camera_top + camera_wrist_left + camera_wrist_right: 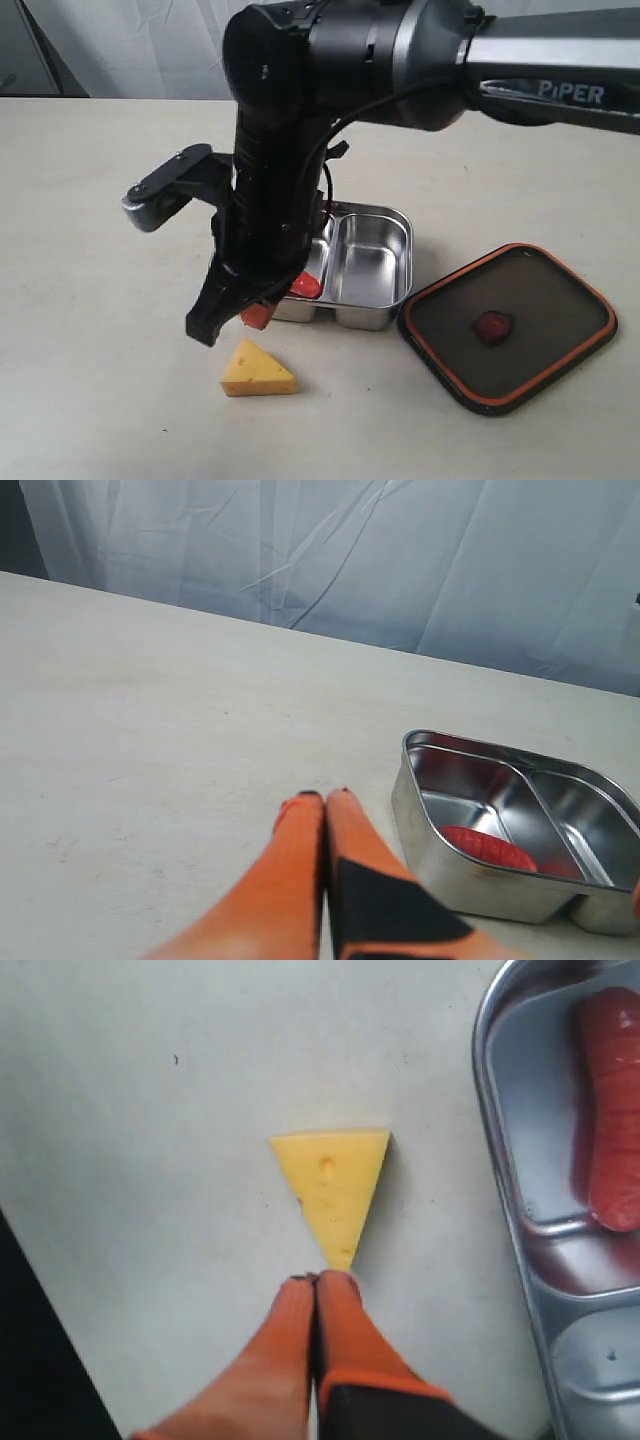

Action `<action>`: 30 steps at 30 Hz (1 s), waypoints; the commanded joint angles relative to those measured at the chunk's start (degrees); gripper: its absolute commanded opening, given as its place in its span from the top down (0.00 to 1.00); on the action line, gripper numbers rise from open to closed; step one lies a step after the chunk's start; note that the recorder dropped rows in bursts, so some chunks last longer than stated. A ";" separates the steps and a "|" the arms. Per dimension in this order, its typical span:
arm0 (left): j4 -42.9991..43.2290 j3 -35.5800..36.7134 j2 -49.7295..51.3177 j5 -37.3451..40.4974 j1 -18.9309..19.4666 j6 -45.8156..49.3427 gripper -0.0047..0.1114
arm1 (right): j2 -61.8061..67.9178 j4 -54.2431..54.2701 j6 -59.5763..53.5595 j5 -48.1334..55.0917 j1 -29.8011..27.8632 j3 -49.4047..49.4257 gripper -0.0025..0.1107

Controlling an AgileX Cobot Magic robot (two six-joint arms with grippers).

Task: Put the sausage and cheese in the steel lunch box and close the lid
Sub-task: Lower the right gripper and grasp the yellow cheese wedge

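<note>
Centrally, glossy red toy sausage (pixel 612 1110) lies inside shiny steel lunch box (pixel 370 318); yellow toy cheese wedge (pixel 257 370) sits at its 7 o'clock; left hand (pixel 325 796) and right hand (pixel 317 1280) are closed, empty.

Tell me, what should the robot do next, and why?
Probably open the right gripper so it can take the cheese. Its jaws are shut, with the tips right by the cheese's point. The cheese lies on the table, while the sausage is already in the steel lunch box.
</note>
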 commanded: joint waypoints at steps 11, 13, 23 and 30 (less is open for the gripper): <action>-0.03 0.31 -0.15 0.14 -0.36 0.11 0.96 | -0.19 -2.38 1.09 -14.05 3.06 12.84 0.53; -0.03 0.31 -0.15 0.14 -0.36 0.11 0.96 | -0.19 -2.38 1.09 -17.11 3.06 14.11 0.32; -0.03 0.31 -0.15 0.14 -0.36 0.11 0.96 | 3.58 -1.97 1.09 -25.84 3.06 15.84 0.31; -0.03 0.31 -0.15 0.14 -0.36 0.11 0.96 | 6.21 -1.47 1.09 -26.49 3.06 15.84 0.39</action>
